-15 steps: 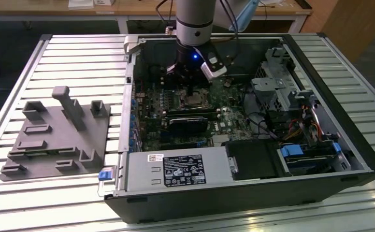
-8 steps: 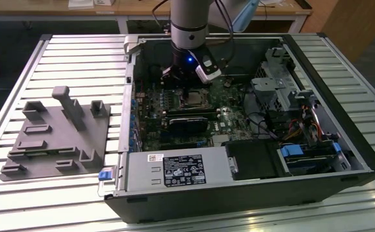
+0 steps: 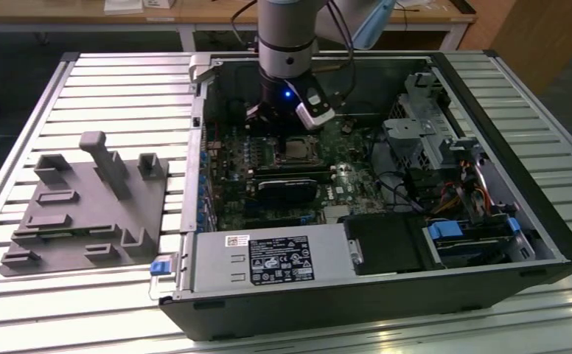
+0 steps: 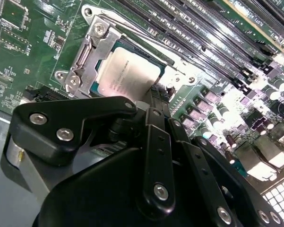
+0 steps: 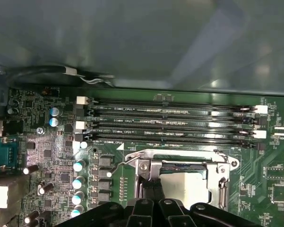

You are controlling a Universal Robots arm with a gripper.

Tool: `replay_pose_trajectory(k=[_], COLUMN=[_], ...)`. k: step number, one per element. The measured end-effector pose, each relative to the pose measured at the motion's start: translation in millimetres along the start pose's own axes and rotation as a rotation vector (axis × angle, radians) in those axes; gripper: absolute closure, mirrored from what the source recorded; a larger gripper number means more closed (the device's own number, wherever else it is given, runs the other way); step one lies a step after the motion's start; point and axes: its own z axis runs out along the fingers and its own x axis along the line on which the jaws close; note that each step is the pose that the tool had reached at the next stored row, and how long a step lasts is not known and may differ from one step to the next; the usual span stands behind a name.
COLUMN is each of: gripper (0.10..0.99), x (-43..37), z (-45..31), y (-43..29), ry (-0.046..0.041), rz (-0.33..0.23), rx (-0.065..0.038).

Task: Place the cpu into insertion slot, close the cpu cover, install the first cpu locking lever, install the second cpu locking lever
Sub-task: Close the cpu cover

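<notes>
In the exterior view an open computer case lies on the slatted tabletop, holding a green board, a power supply along its near wall and drive bays toward the exterior view's right; the arm comes down inside, its pincer just above the socket, with case walls close behind it and open room toward the near side; a grey fixture tray sits apart on the exterior view's left. In the second wrist view the cpu lies flat in the insertion slot, the cpu cover overlapping one edge; whether it is fully down I cannot tell. The pincer looks clenched at the cpu's edge, with nothing seen between its fingers. In the first wrist view the memory slots run just beside the socket
</notes>
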Motion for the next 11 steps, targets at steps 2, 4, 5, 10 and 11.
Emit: replay_pose_trajectory(k=[2,4,5,10,11], gripper=[0.98,0.98,0.98,0.98,0.98], x=[0.2,0.2,0.1,-0.2,-0.4], z=[0.5,0.7,1.1,0.9,0.9], y=[-0.1,0.0,0.2,0.0,0.0], ry=[0.0003,0.0001,-0.0006,-0.0001,-0.0001], rz=[0.0,0.0,0.0,0.0,0.0], rx=[0.0,0.0,-0.001,0.0,0.0])
